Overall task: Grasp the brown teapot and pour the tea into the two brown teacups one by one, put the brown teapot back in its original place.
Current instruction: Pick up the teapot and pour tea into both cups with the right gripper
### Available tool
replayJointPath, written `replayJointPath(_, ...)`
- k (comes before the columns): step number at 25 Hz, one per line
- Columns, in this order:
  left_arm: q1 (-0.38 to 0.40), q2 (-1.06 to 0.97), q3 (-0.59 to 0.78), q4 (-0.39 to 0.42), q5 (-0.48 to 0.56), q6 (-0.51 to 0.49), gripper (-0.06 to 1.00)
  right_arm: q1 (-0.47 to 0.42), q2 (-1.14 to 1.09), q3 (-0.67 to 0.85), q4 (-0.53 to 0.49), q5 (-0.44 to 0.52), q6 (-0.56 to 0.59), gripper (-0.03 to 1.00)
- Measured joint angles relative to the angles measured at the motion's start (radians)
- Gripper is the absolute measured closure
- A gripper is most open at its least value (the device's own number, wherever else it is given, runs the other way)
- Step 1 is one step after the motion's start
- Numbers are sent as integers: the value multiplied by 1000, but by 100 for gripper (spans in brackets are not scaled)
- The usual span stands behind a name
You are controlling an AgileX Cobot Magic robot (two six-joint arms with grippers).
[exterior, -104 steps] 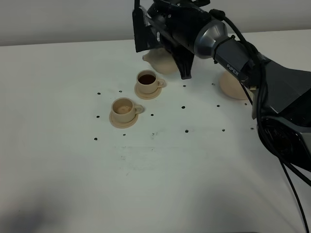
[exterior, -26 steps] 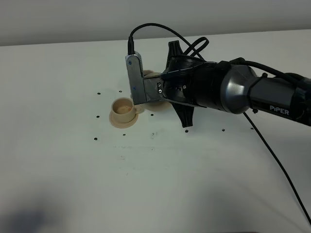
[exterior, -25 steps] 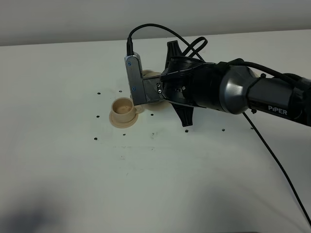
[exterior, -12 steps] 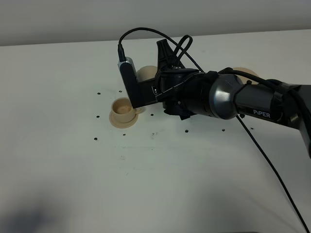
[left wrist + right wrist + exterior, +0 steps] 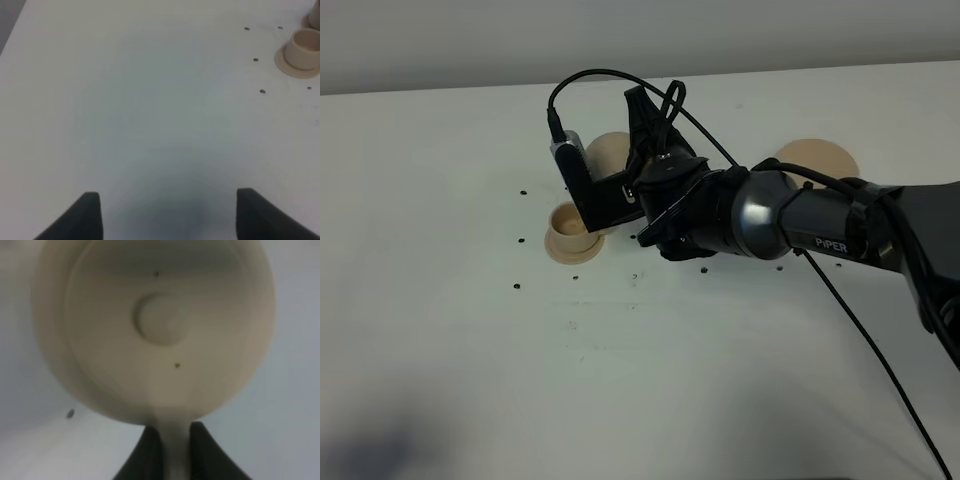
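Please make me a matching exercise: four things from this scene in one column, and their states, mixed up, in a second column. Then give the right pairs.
1. brown teapot
2. nearer teacup
3. large saucer
4. left gripper

A. open, holding nothing
B. held up by the right gripper
C. nothing on it
D. on its small saucer

Pairs: 1-B, 2-D, 3-C, 4-A
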Motion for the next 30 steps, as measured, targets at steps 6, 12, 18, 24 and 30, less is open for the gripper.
replayJointPath(6, 0, 0, 0, 0, 0, 0, 35, 2, 7, 0, -84, -3, 56, 87)
replayJointPath(12, 0, 0, 0, 0, 0, 0, 35, 2, 7, 0, -111, -3, 57, 87)
replayJointPath(18, 0, 0, 0, 0, 0, 0, 35, 2, 20, 0, -139, -4, 57, 87)
replayJointPath(24, 0, 0, 0, 0, 0, 0, 35, 4, 25, 0, -197, -5, 58, 87)
replayJointPath(30, 0, 0, 0, 0, 0, 0, 35, 12, 25, 0, -225, -4, 20, 87)
